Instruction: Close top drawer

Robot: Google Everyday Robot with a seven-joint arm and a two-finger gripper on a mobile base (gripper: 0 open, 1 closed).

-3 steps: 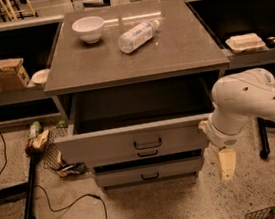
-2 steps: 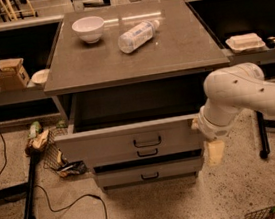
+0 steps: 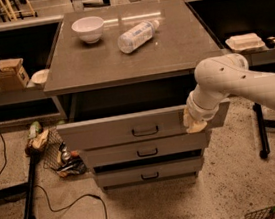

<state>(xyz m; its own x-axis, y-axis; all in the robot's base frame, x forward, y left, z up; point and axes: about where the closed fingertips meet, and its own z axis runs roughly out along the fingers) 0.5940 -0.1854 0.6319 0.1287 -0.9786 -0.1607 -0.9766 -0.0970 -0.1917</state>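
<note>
The top drawer (image 3: 110, 130) is a wide grey drawer with a small dark loop handle (image 3: 145, 130). It stands pulled out from the grey cabinet, its dark inside showing under the cabinet top. My gripper (image 3: 194, 123) hangs from the white arm at the right and rests against the right end of the drawer's front panel. Two smaller-fronted grey drawers (image 3: 147, 151) sit below it.
A white bowl (image 3: 88, 28) and a lying plastic bottle (image 3: 137, 35) rest on the cabinet top (image 3: 96, 66). A cardboard box (image 3: 8, 74) sits on the left shelf. Clutter and a black cable (image 3: 64, 207) lie on the floor at left. A black stand leg (image 3: 261, 130) is at right.
My arm has swung left and in toward the cabinet, bringing the gripper from in front of the drawer's right corner onto its front panel. The drawer looks pushed in somewhat.
</note>
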